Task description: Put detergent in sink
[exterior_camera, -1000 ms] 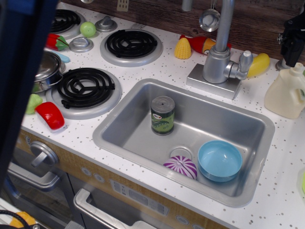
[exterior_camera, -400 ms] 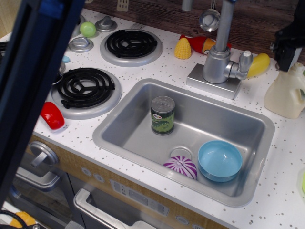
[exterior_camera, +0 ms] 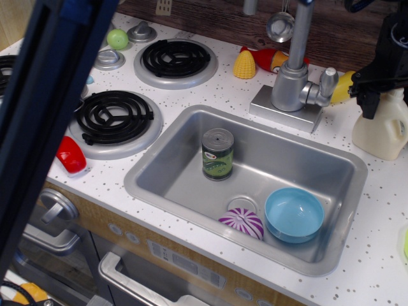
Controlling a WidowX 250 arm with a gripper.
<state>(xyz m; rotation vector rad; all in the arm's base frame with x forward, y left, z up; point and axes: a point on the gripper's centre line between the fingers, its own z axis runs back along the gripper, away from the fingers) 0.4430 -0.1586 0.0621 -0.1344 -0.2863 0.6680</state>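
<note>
The detergent (exterior_camera: 384,131), a cream-white jug-shaped bottle, stands upright on the white counter right of the sink, near the right edge of the view. My black gripper (exterior_camera: 384,101) has come down over its top and hides the cap. One finger (exterior_camera: 368,105) hangs at the left side of the bottle's neck; the other side is cut off by the frame edge. The jaws look open around the neck. The steel sink (exterior_camera: 159,175) lies in the middle of the counter, left of and in front of the bottle.
In the sink stand a green-labelled can (exterior_camera: 218,153), a light-blue bowl (exterior_camera: 294,215) and a purple-white ball (exterior_camera: 241,223) at the drain. The faucet (exterior_camera: 294,76) rises behind the sink. Toy corn (exterior_camera: 245,65) sits behind the sink; burners (exterior_camera: 115,116) and a red pepper (exterior_camera: 70,155) sit left. A blurred blue bar (exterior_camera: 44,115) blocks the left.
My gripper has moved down and left from the top right corner onto the detergent's top. The blue bar in the foreground has shifted right. The bottle has not moved.
</note>
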